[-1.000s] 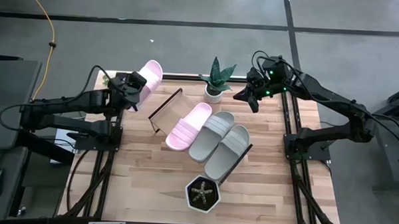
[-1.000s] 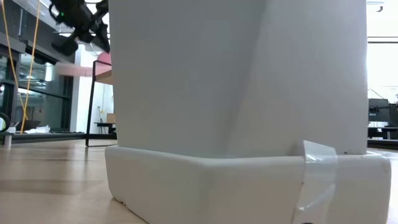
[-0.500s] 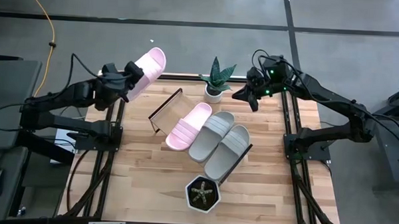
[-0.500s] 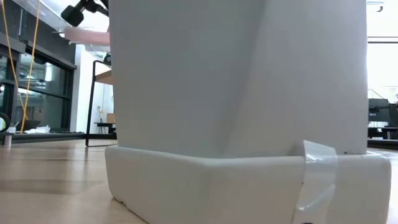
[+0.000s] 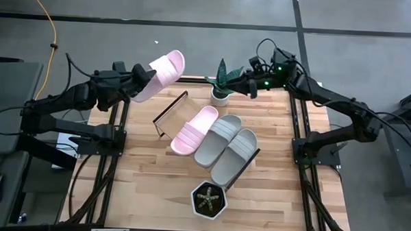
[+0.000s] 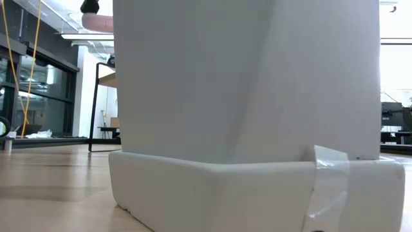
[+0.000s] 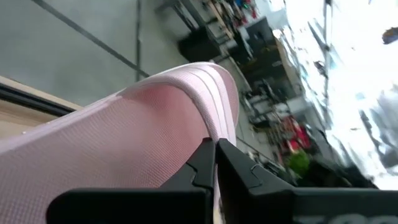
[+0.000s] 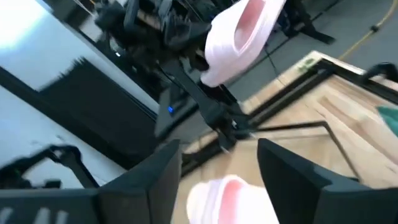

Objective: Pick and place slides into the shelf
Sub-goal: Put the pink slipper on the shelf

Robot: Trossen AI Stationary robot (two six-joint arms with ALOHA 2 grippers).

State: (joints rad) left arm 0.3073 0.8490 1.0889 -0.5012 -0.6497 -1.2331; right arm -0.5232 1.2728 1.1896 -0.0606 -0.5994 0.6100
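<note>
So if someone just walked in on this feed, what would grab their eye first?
Probably the pink slide held up in the air by the left hand, which is shut on it above the table's far left corner. Next, the shelf mid-table, already carrying another pink slide and two grey slides side by side. The right hand stands open near the potted plant at the far edge.
</note>
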